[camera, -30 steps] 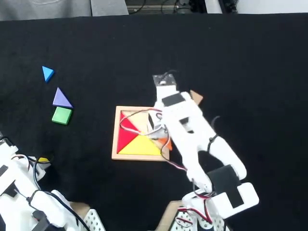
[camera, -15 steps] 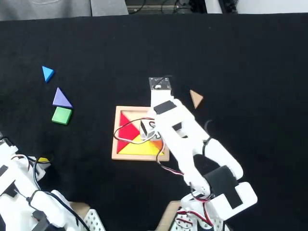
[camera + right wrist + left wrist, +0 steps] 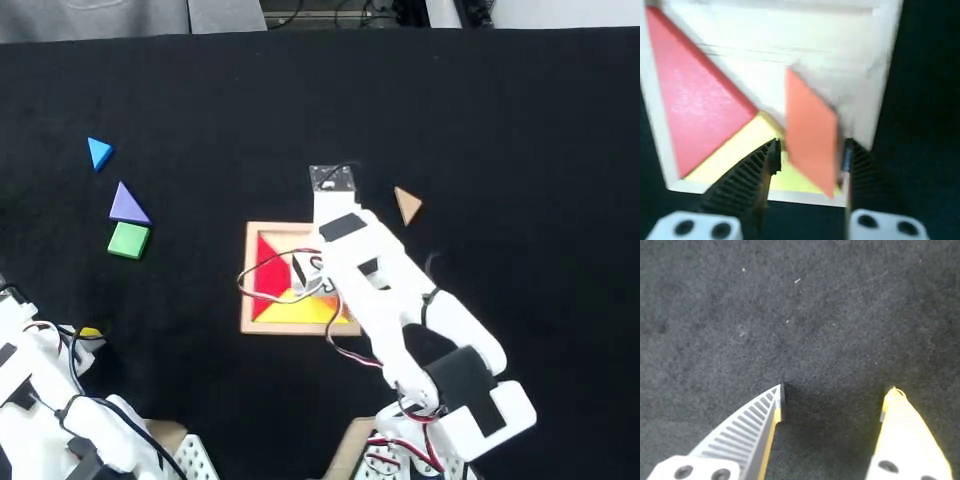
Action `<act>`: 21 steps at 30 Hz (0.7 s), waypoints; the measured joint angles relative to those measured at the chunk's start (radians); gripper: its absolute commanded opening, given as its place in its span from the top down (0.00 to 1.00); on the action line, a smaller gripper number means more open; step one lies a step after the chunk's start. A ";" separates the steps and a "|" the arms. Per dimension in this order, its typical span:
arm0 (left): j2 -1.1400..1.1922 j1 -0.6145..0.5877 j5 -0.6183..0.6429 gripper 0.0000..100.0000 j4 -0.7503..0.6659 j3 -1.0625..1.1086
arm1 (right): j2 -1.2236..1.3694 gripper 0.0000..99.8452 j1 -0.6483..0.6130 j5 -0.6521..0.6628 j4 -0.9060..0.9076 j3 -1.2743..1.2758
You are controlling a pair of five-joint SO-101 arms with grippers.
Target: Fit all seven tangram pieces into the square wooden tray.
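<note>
Over wooden tray (image 3: 882, 75), orange parallelogram (image 3: 810, 135), apparently tilted.

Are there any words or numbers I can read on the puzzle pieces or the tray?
None: no word, number or sign can be read. The tray, the red triangle, the yellow triangle, the orange piece in the right gripper, the blue triangle, the purple triangle and the green square are all plain.
</note>
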 measured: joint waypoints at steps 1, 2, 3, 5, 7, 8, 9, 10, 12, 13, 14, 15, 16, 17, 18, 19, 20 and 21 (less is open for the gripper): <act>0.000 0.000 0.000 0.68 0.000 0.000 | 0.000 0.76 0.000 0.000 0.000 0.000; 0.000 0.000 0.000 0.68 0.000 0.000 | 0.000 0.76 0.000 0.000 0.000 0.000; 0.000 0.000 0.000 0.68 0.000 0.000 | 0.000 0.76 0.000 0.000 0.000 0.000; 0.000 0.000 0.000 0.68 0.000 0.000 | 0.000 0.76 0.000 0.000 0.000 0.000; 0.000 0.000 0.000 0.68 0.000 0.000 | 0.000 0.77 0.000 0.000 0.006 0.000; 0.000 0.000 0.000 0.68 0.000 0.000 | -0.005 0.78 0.000 0.000 0.017 0.000; 0.000 0.000 0.000 0.68 0.000 0.000 | -0.018 0.79 0.000 0.000 0.034 0.000; 0.000 0.000 0.000 0.68 0.000 0.000 | -0.034 0.80 0.000 0.000 0.058 0.000; 0.000 0.000 0.000 0.68 0.000 0.000 | -0.074 0.82 0.000 0.000 0.094 -0.017; 0.000 0.000 0.000 0.68 0.000 0.000 | -0.098 0.83 0.000 0.000 0.106 -0.021; 0.000 0.000 0.000 0.68 0.000 0.000 | -0.124 0.85 0.000 0.000 0.118 -0.025; 0.000 0.000 0.000 0.68 0.000 0.000 | -0.146 0.86 0.000 0.009 0.126 -0.025; 0.000 0.000 0.000 0.68 0.000 0.000 | -0.167 0.88 0.003 0.038 0.130 -0.025; 0.000 0.000 0.000 0.68 0.000 0.000 | -0.187 0.89 0.008 0.077 0.130 -0.025; 0.000 0.000 0.000 0.68 0.000 0.000 | -0.204 0.90 0.014 0.120 0.130 -0.025; 0.000 0.000 0.000 0.68 0.000 0.000 | -0.221 0.91 0.018 0.158 0.127 -0.025; 0.000 0.000 0.000 0.68 0.000 0.000 | -0.233 0.92 0.020 0.193 0.110 -0.018; 0.000 0.000 0.000 0.68 0.000 0.000 | -0.242 0.93 0.020 0.218 0.089 -0.008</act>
